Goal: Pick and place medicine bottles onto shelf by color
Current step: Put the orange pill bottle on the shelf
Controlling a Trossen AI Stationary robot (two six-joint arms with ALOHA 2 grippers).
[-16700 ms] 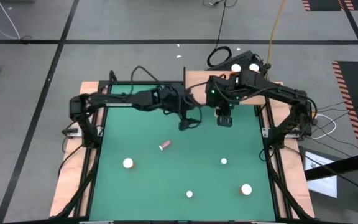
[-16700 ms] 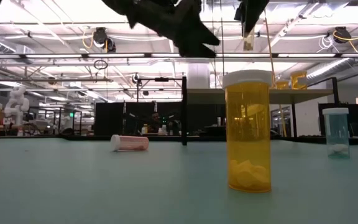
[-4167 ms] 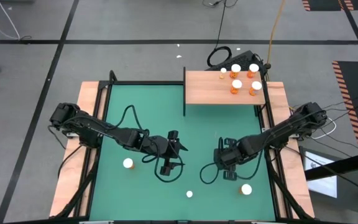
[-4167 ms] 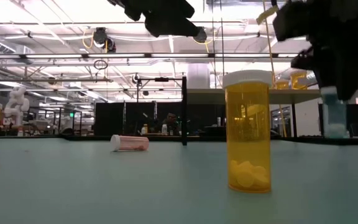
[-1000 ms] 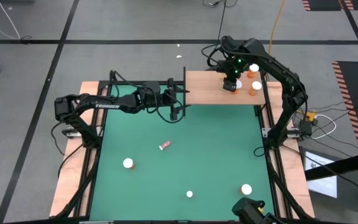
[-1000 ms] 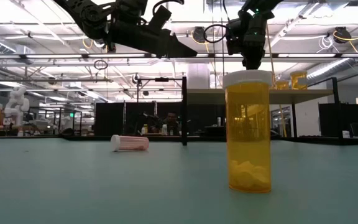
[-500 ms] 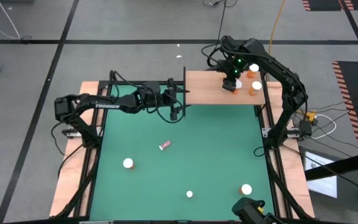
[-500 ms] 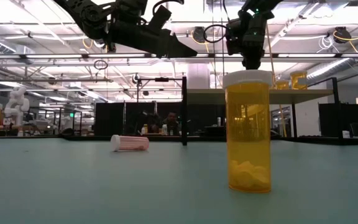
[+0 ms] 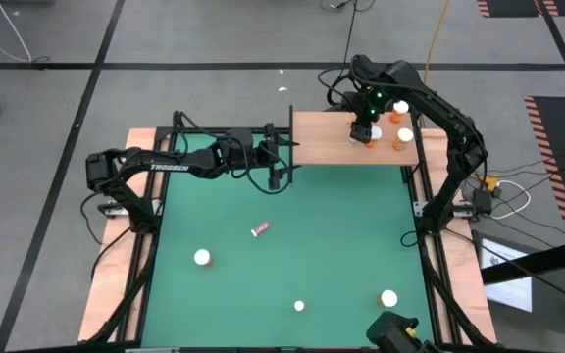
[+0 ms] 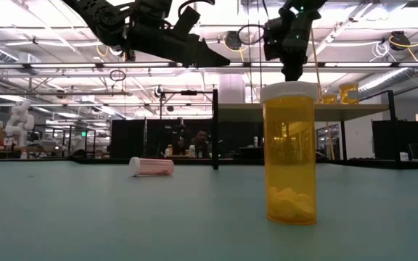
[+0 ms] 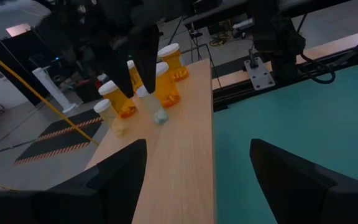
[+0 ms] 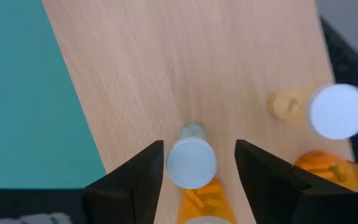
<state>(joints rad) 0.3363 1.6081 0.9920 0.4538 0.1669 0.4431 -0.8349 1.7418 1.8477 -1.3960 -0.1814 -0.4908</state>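
Green tabletop [image 9: 292,245] carries the shelf [image 9: 327,142]; above it the right end effector [image 12: 194,163] hangs open, a clear medicine bottle [image 12: 191,160] standing free between its fingers [image 12: 138,177]. Beside the shelf's edge, the left end effector [image 11: 194,171] gapes empty.

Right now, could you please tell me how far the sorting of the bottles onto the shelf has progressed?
Done: several orange white-capped medicine bottles stand on the light wooden shelf. In hand: the right gripper, jaws open, straddles a small clear bottle standing on the shelf. The left gripper waits open beside the shelf. Left: three upright bottles and a toppled pink one on the green mat.
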